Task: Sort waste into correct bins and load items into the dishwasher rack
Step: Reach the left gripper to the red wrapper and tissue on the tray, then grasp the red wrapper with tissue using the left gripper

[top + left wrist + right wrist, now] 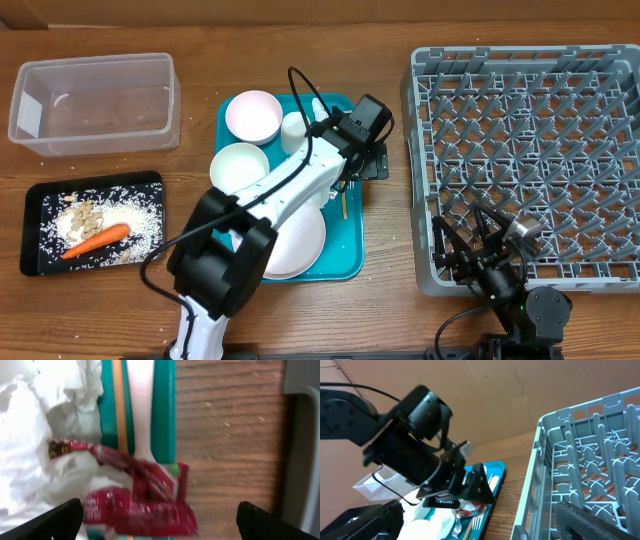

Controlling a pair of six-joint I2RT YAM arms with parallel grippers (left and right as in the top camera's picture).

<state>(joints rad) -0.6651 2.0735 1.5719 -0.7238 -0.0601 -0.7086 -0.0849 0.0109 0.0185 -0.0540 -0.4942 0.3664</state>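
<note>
My left gripper (366, 152) hangs open over the right edge of the teal serving tray (345, 255). In the left wrist view the red crinkled wrapper (140, 502) lies between its black fingertips (62, 519), apart from both, beside crumpled white napkins (45, 450), the wooden stick (119, 405) and the white fork (142, 405). My right gripper (465, 240) stands open at the front left corner of the grey dishwasher rack (530, 130), holding nothing. A pale pink bowl, a white bowl (252, 112), the cup (295, 130) and the pale plate (300, 245) sit on the teal tray.
The clear tub (95, 100) stands at the far left. In front of it the black tray (40, 200) holds an orange carrot (97, 240) and loose rice (140, 220). A strip of bare wood separates the teal tray from the rack wall (532, 485).
</note>
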